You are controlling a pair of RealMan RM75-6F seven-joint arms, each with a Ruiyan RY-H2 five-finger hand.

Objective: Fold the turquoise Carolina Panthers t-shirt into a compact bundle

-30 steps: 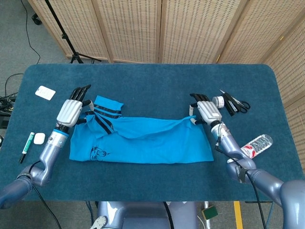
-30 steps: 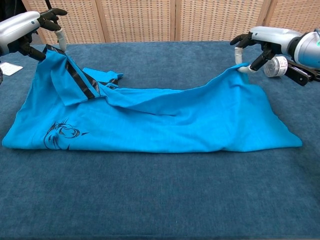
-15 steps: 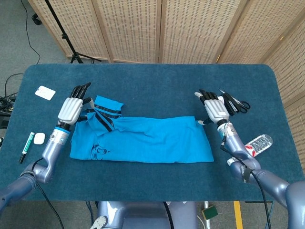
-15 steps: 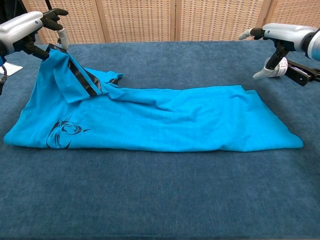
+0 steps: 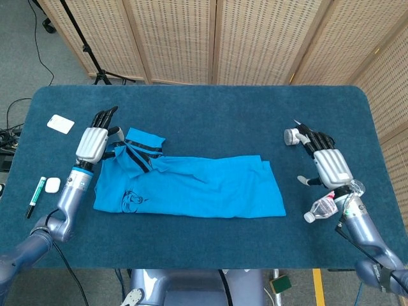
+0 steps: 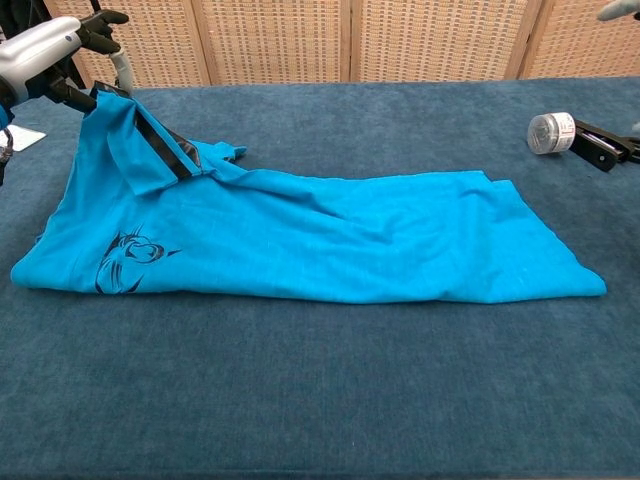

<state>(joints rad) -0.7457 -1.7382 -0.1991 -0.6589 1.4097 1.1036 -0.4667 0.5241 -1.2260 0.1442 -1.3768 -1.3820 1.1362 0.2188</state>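
Note:
The turquoise t-shirt (image 5: pixel 191 188) lies folded into a long band across the table, with the panther logo (image 6: pixel 130 258) near its left end. My left hand (image 5: pixel 94 141) holds the striped sleeve corner (image 6: pixel 110 105) raised a little above the table; in the chest view the left hand (image 6: pixel 50 48) sits at the top left. My right hand (image 5: pixel 331 167) hovers well to the right of the shirt, fingers spread and holding nothing. Only a sliver of the right hand (image 6: pixel 622 9) shows in the chest view. The shirt's right end (image 6: pixel 530 250) lies flat.
A small clear jar (image 5: pixel 291 136) and black scissors (image 6: pixel 603 146) lie at the back right, beside my right hand. A plastic bottle (image 5: pixel 326 205) lies under the right wrist. A white card (image 5: pixel 60 123), a marker (image 5: pixel 35 197) and a small white case (image 5: pixel 52 185) sit at the left edge.
My right hand released the shirt's right edge and drew back to the right; that edge dropped flat. The left hand kept hold of the sleeve corner, barely shifting.

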